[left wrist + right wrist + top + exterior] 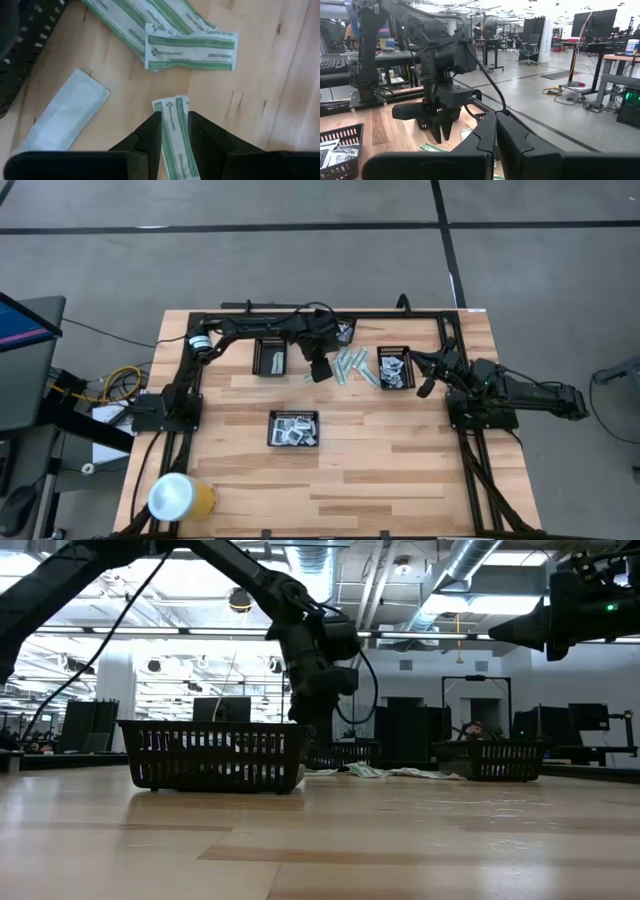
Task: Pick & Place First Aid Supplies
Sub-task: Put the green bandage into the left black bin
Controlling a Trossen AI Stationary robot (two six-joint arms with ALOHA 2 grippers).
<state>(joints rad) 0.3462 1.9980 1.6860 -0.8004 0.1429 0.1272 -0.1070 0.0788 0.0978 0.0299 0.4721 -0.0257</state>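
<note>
A loose pile of slim green-white strips (352,367) lies on the wood between two black mesh trays; in the left wrist view several strips (190,50) and one pale blue-white packet (65,112) lie flat. My left gripper (320,368) (175,131) points down at the pile's left edge, partly open above one strip. White sachets fill the right tray (395,367) and the near tray (294,428); the left tray (270,358) holds a few items. My right gripper (428,380) (495,132) waits shut by the right tray, touching nothing. My left gripper holds nothing above a single green-white strip (172,112), coming from above and pointing down. The fingers hover above the strip, which lies on the wood.
A black frame rail (300,313) runs along the table's far edge and down both sides. A yellow cup with a white lid (180,497) stands at the near left corner. Bare wood (400,470) stretches along the near right. A monitor (25,330) sits off the table's left.
</note>
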